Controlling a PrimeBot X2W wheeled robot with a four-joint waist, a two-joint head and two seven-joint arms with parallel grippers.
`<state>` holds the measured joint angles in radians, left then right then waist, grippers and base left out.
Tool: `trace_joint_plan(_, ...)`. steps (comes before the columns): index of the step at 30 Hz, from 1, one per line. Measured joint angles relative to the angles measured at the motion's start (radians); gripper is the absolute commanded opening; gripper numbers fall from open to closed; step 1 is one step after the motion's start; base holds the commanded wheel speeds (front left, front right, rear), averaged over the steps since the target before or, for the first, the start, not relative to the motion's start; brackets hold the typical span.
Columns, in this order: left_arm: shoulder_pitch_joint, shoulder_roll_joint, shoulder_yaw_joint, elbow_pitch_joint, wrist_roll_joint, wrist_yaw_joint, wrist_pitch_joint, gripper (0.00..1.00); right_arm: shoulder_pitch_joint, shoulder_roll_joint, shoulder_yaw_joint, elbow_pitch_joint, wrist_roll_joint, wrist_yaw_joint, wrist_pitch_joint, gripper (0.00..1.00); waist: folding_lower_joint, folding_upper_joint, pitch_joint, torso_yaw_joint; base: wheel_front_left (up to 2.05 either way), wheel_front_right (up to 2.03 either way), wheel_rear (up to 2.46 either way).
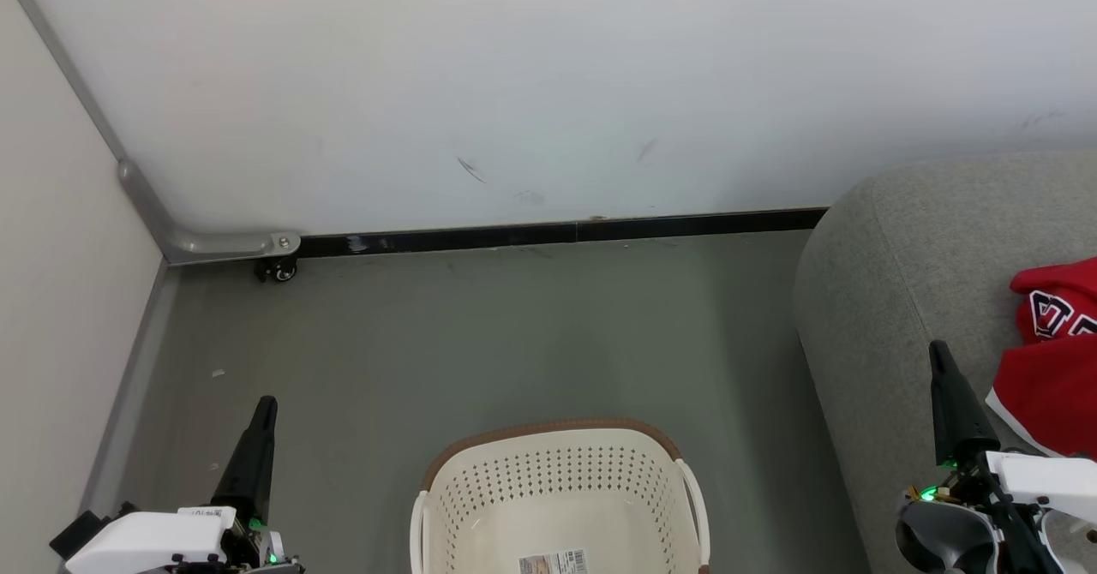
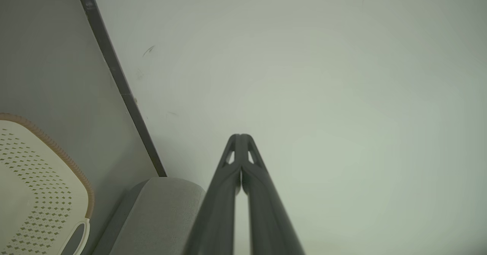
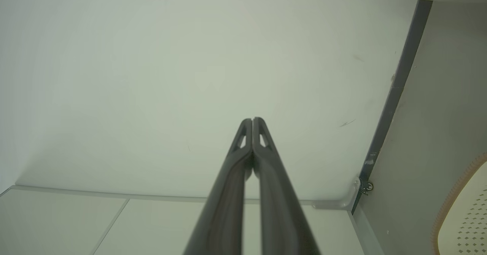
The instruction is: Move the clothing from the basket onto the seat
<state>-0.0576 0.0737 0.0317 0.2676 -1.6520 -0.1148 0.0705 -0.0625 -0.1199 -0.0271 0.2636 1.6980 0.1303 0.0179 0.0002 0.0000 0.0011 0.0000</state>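
Draping fabric seat, red clothing, perforated basket, left tool, right tool closed empty

- Your head camera is looking down at the basket and white wall.
- Both wrist cameras are facing that wall, catching the basket's rim.

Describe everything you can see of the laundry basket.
The basket is cream-white plastic with perforated walls, a brown rim and white side handles. It stands upright on the grey floor, apart from the seat. A printed label lies on its bottom; its visible inside holds nothing else.
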Motion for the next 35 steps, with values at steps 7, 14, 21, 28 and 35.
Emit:
trace_joint_plan(7,0.000,-0.002,0.001,0.000,0.000,0.000,0.000,0.00,0.000,0.000,0.000,0.000,0.000,0.000,0.000,0.00,0.0000,0.0000,0.000,0.000,0.00,0.00,0.00)
trace_joint_plan(14,0.000,-0.003,0.001,0.001,0.000,0.000,0.000,0.00,0.000,0.001,-0.001,0.000,0.000,0.000,0.001,0.00,0.0000,0.0000,0.000,0.000,0.00,0.00,0.00)
trace_joint_plan(21,0.000,-0.003,0.001,0.001,0.000,0.000,0.000,0.00,0.000,0.001,-0.001,0.000,0.000,0.000,0.001,0.00,0.0000,0.0000,0.000,0.000,0.00,0.00,0.00)
trace_joint_plan(28,0.000,-0.003,0.002,0.002,0.000,0.000,0.000,0.00,0.000,0.002,-0.002,0.000,0.000,0.000,0.001,0.00,0.0000,0.0001,0.000,0.000,0.00,0.00,0.00)
trace_joint_plan(35,0.000,-0.003,0.003,0.002,0.000,0.000,0.000,0.00,0.000,0.002,-0.002,0.000,0.000,0.000,0.001,0.00,0.0000,0.0000,0.000,0.000,0.00,0.00,0.00)
